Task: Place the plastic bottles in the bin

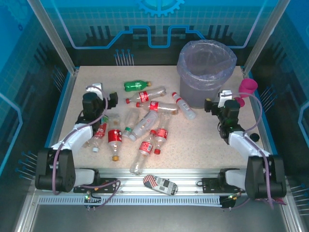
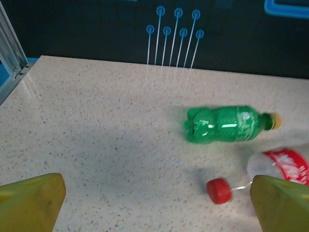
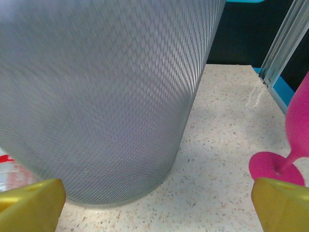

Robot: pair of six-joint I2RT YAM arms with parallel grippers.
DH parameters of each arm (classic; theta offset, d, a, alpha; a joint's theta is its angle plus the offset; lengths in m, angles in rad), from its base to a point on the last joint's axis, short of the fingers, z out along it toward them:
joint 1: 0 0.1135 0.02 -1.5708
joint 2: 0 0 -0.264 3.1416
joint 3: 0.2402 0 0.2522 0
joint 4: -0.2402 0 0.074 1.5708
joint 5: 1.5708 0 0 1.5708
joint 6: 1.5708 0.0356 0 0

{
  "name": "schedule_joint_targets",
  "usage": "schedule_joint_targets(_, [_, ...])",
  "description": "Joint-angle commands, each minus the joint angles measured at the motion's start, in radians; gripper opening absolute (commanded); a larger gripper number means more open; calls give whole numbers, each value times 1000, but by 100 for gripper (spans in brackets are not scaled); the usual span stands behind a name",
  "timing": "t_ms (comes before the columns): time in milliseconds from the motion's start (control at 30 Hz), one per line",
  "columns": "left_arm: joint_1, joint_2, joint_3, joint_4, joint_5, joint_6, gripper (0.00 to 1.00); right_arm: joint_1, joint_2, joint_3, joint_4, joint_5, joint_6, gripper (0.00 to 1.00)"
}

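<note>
Well, green bottle (image 2: 227, 124) lies ahead-right of wide-spread L gripper (image 2: 157, 200).

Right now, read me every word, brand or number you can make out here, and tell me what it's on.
No text can be quoted.
Green bottle: white label print, too blurred.
Red-labelled bottles: white lettering, too small or blurred.
Flag-patterned object at the near rail: stars and stripes, no legible words.
Bin: no print visible.
</note>
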Motion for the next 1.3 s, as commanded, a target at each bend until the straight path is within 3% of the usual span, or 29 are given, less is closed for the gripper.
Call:
schedule_joint_targets(0, [-5,-57,124,-316,-16,-106,99,-11,-119,71,-377,-5,-14,100])
schedule_joint_targets(200, [-8,-100,221,-448,-44,-300,99,-48,-293,212,-761,44,247,100])
schedule_joint_targets(300, [-8,-79,263,-494,-24,-364,99,-107,-265,351,-957,90,317,100])
schedule_joint_targets(400, [-7,-31,324,-578,16,-388,99,-146,-209,477,-1065,8,313,100])
schedule_joint_targets(567, [11,70,497,-856,33,-313,99,-140,-179,611,-1129,-125,341,97])
schedule_joint_targets(800, [103,118,615,-1163,65,-188,99,-142,-51,857,-1201,-181,387,96])
schedule_joint_targets(1067, [265,24,446,-1202,51,-229,99,-143,128,1018,-1092,-278,430,95])
schedule_joint_targets(1167, [319,30,430,-1230,-85,-226,99,-139,184,1035,-1040,-331,460,95])
schedule_joint_targets(1267, [375,77,410,-1213,-10,-204,99,-136,256,1088,-1028,-362,464,95])
